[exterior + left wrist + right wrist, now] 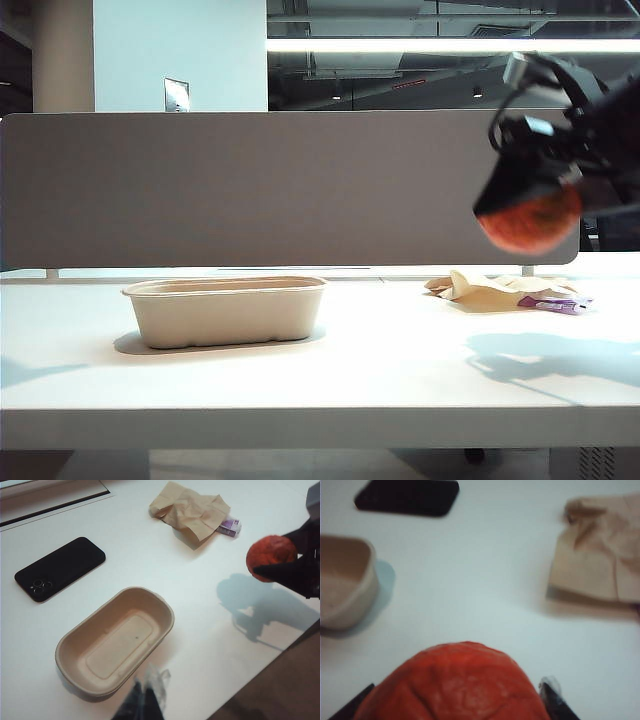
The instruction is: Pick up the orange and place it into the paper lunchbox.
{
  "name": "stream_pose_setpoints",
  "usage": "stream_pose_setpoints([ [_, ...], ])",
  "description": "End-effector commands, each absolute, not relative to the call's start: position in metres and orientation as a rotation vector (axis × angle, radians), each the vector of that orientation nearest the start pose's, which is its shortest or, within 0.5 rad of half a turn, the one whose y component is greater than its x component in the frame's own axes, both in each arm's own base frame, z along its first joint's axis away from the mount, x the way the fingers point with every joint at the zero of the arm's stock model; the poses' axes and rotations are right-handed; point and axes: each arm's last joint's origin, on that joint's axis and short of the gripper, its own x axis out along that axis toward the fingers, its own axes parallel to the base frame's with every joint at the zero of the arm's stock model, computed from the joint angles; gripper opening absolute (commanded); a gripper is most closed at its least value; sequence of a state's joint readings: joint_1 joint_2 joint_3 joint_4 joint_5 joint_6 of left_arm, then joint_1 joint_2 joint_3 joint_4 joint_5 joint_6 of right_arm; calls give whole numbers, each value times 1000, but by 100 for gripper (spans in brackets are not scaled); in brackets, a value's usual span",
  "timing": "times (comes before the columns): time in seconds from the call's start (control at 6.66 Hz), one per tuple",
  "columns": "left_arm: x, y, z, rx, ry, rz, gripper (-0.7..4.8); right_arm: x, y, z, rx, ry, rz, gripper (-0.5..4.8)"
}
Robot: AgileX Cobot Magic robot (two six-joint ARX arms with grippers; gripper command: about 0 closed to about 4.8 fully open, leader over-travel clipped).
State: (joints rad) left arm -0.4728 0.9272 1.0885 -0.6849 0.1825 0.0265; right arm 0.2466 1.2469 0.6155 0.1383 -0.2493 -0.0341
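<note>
Wrinkled, slightly glossy orange [455, 685]; matt pulp-paper lunchbox [116, 641]; crumpled paper wrapper [192, 507]; smooth white table [400, 370]

Right gripper [530, 200] motion-blurred, arm cut by frame edge. Orange [455, 685] cropped at wrist view's edge, hides jaws. Left gripper [145, 700] blurred, state unreadable. Paper lunchbox [345, 590] half out of frame.

Black right tool [530, 215] with dark cables and pale housing; blurred black left tool [145, 700] tips.

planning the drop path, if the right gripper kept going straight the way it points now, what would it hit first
Likely bare table. The right gripper, shut on the orange, points at white surface between the paper lunchbox and the paper wrapper; depth is uncertain.
</note>
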Motion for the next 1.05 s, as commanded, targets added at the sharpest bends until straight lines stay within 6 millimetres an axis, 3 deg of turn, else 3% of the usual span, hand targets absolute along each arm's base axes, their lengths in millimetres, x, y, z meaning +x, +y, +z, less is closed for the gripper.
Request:
stream_pose_setpoints([
  [0.15,155,-85,368,99,498,-653,-5,255,76,246,-31,370,537,345],
  [0.6,155,-85,368,99,498,-653,-5,261,84,272,-24,288,611,345],
  [0.9,155,-86,368,90,499,-680,-5,271,105,282,-32,268,680,345],
  [1.05,154,-86,368,88,501,-689,-6,282,131,284,-41,266,745,346],
])
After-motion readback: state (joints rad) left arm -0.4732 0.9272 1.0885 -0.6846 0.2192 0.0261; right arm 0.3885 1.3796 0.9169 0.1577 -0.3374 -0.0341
